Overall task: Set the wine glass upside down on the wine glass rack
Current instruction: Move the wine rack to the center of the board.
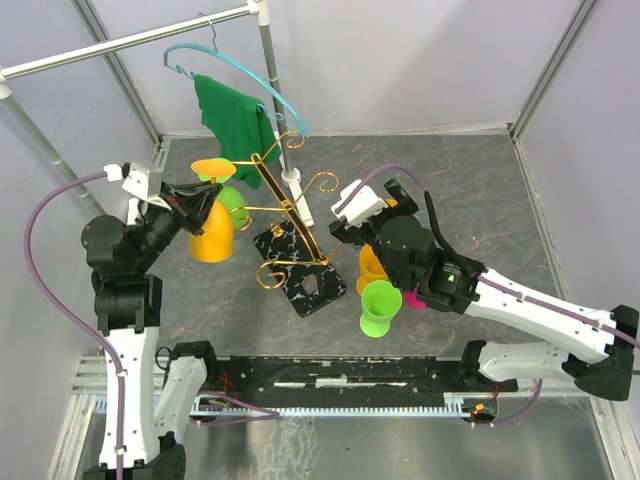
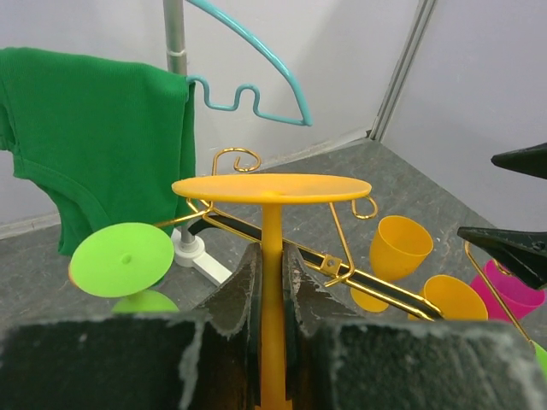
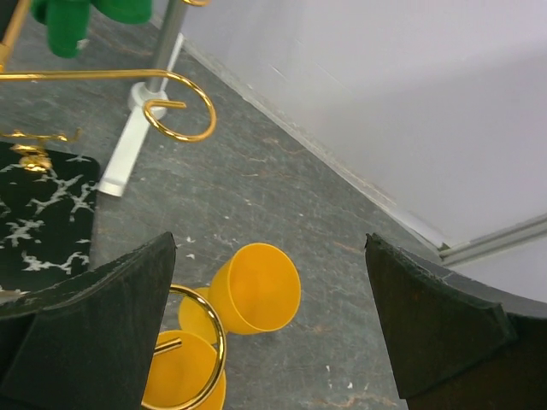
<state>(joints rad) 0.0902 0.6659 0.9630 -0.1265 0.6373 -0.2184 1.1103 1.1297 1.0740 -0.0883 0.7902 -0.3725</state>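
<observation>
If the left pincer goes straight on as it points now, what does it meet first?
Probably the gold metal wine glass rack, beyond the orange plastic wine glass the left pincer holds; depth unclear.

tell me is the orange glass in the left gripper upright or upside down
Upside down: the orange wine glass shows its flat foot on top, stem clamped below in the left gripper.

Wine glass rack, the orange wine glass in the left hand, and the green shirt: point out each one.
wine glass rack (image 1: 290, 252): top external view, on its black marbled base.
orange wine glass (image 2: 272, 188): left wrist view, on its round foot.
green shirt (image 1: 235, 115): top external view, middle of the cloth.
</observation>
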